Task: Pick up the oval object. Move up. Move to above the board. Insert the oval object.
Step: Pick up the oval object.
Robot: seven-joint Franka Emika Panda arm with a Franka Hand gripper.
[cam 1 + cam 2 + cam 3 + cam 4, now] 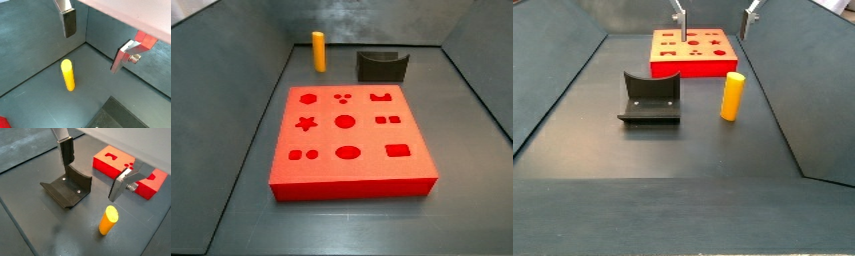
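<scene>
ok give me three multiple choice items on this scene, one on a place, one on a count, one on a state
1. Where does the slim orange-yellow oval peg stand?
A. In a cut-out of the board
B. On the floor beside the dark grey U-shaped block
C. Between the gripper's fingers

2. How many cut-outs show in the top of the thick red rectangular board?
A. Six
B. Nine
C. Twelve

3. What state is the gripper in?
A. Open and empty, above the floor
B. Shut on the peg
C. Shut on the block

Answers:
1. B: in both side views the peg stands upright on the floor by the block.
2. B: a side view shows three rows of three.
3. A: both wrist views show the silver fingers apart with nothing between them.
</scene>
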